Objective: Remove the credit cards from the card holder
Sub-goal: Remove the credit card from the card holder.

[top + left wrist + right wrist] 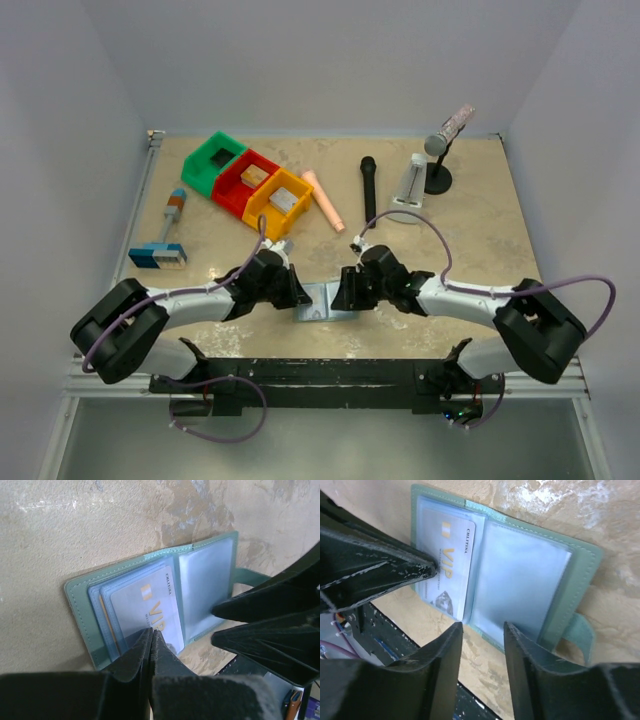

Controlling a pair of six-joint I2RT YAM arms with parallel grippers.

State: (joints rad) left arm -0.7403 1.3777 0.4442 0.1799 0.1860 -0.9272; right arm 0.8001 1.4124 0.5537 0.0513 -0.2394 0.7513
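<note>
The left claw (151, 632), pressed together, is being held on the silvery credit card (145, 605) inside the opened card holder (75, 595) at 6 o'clock on the worktop (480, 240); the right claw (482, 630) is being held spread at the holder's edge.

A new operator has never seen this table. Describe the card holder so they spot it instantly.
On the table, look at the near edge, between the left gripper and right gripper. The card holder lies open there, the only pale teal thing, with clear pockets holding a VIP card.
</note>
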